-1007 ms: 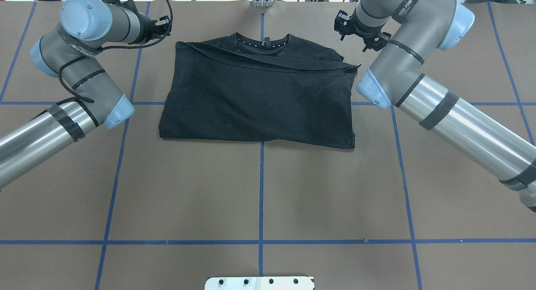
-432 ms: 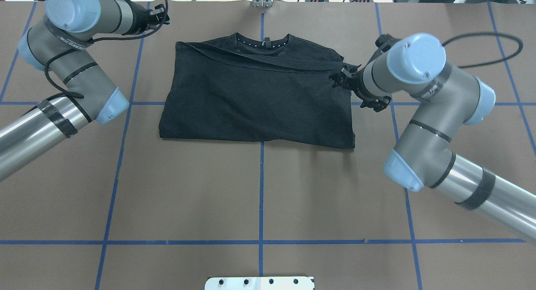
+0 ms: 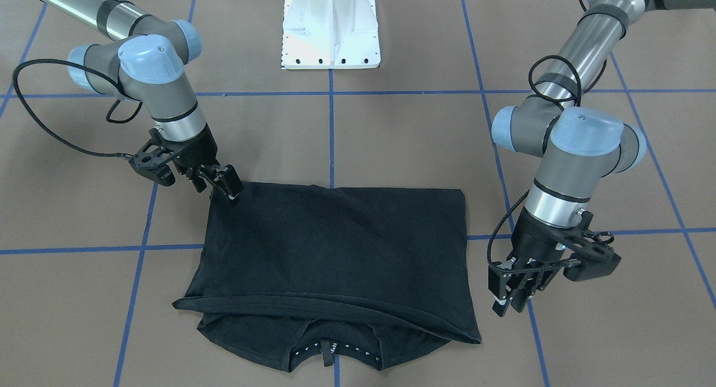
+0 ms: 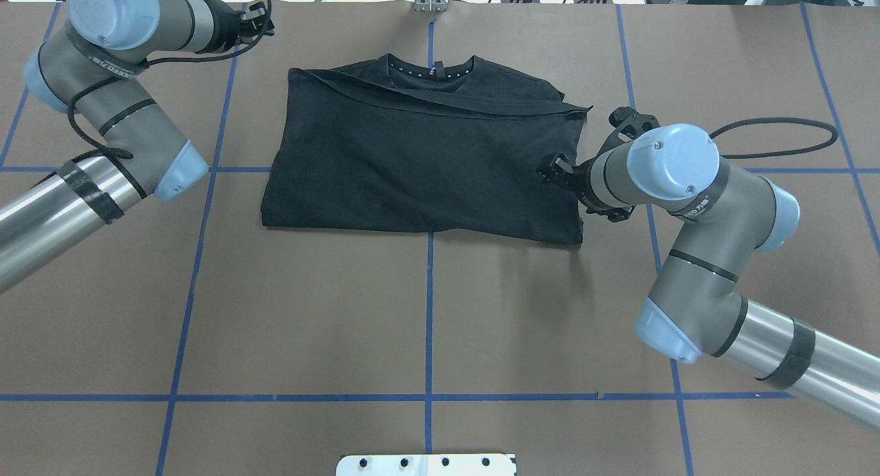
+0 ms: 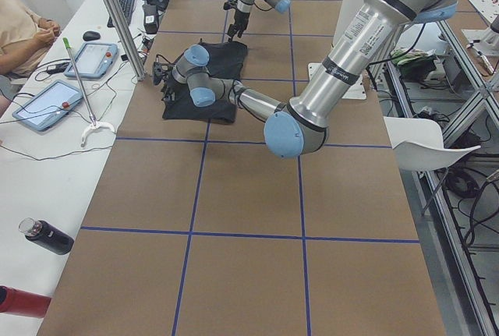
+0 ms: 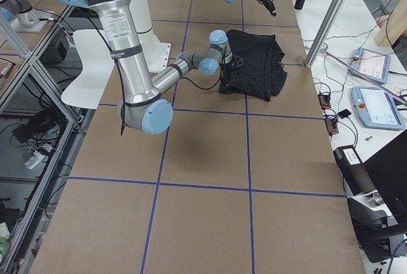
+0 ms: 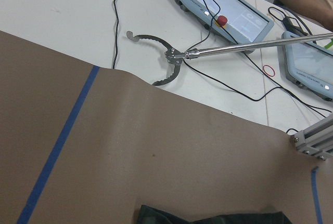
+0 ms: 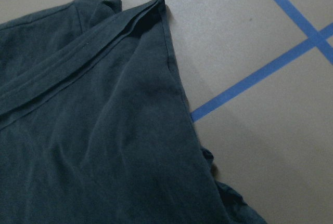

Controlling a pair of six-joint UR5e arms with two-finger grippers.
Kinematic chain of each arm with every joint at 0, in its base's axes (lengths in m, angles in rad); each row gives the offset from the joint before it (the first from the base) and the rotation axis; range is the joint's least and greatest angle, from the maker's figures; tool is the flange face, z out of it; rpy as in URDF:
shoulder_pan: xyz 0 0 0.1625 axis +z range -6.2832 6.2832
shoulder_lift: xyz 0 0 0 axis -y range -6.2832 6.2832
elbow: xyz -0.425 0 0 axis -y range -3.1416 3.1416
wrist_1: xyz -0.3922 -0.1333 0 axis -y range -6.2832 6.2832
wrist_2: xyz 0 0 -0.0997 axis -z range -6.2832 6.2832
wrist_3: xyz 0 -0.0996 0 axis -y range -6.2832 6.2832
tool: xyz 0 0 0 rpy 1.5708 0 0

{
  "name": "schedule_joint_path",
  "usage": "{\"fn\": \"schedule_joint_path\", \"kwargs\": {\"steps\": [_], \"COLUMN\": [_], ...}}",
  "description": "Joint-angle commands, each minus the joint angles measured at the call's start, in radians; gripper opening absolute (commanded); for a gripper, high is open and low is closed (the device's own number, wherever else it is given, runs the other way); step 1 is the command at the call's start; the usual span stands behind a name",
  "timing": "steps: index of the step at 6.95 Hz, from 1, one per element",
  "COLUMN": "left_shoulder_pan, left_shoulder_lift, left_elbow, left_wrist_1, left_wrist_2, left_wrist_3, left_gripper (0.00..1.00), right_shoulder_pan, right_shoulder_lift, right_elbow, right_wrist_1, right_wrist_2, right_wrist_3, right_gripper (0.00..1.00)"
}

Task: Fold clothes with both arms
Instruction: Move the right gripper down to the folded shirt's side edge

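Black short-sleeved T-shirt point(image 4: 419, 159), folded once, lies centred near far edge of brown tabletop point(image 4: 309, 311). Black two-finger right gripper point(image 3: 217, 194), fingers apart, at shirt's right edge. Left gripper point(image 3: 508, 308), fingers apart, off its left side. Likely best: pinch all layers, lift evenly.

1. The overhead camera sits high above the pedestal base point(image 4: 426, 464), looking forward and down at the black T-shirt point(image 4: 419, 166) on the counter point(image 4: 426, 311).
2. The front-facing camera stands opposite, beyond the T-shirt's collar, and looks steeply down towards the pedestal base. Both views cover the whole T-shirt.
3. The two side cameras look along the counter from its ends, far from the T-shirt.
4. The left wrist camera catches only the T-shirt's edge, with teach pendants point(image 7: 223, 13) beyond.
5. The right wrist camera hangs close over the T-shirt's folded corner.
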Motion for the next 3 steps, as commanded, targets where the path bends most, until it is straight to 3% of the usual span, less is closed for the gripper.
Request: {"fn": "schedule_joint_path", "kwargs": {"steps": [1, 3], "left_shoulder_pan": [0.001, 0.007], "left_shoulder_lift": [0.012, 0.018], "left_elbow": [-0.019, -0.023], "left_wrist_1": [0.0, 0.0], "left_wrist_2": [-0.002, -0.001], "left_wrist_3": [0.0, 0.0], "left_gripper": [0.47, 0.47], "right_shoulder_pan": [-0.033, -0.042], "right_shoulder_lift": [-0.009, -0.038], "right_elbow": [-0.005, -0.005], "right_wrist_1": [0.002, 0.002], "right_wrist_2": [-0.027, -0.04], "right_wrist_3": [0.001, -0.005], "right_gripper": [0.94, 0.91]}}
